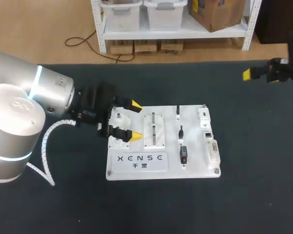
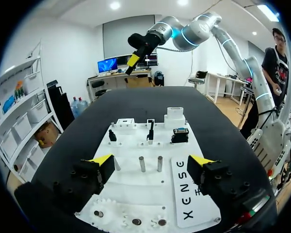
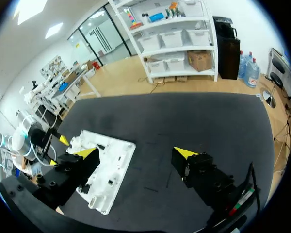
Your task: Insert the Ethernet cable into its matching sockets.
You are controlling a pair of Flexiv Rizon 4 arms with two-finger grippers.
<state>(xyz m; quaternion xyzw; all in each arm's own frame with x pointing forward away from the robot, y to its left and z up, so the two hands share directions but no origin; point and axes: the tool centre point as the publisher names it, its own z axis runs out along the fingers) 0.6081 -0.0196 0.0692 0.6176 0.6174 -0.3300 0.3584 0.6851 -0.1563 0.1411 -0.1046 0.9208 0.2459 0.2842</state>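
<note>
A white board (image 1: pixel 136 168) lies mid-table, carrying small black plugs (image 1: pixel 181 131) and connector blocks (image 1: pixel 208 134). I cannot tell which of them is the Ethernet part, and no loose cable shows. My left gripper (image 1: pixel 136 119) hangs open over the board's left end with nothing between its fingers. In the left wrist view that gripper (image 2: pixel 153 162) has two metal pegs (image 2: pixel 142 164) of the board (image 2: pixel 136 199) between its tips, and the plugs (image 2: pixel 150 132) stand ahead. My right gripper (image 1: pixel 251 74) is at the far right, away from the board. The right wrist view shows this gripper (image 3: pixel 136 153) wide open and empty, high over the mat with the board (image 3: pixel 111 170) under one fingertip.
The black mat (image 1: pixel 244 146) covers the table all around the board. A flat white plate with upright metal pegs lies in the board's middle. My right arm's gripper (image 2: pixel 135 53) appears high beyond the board in the left wrist view.
</note>
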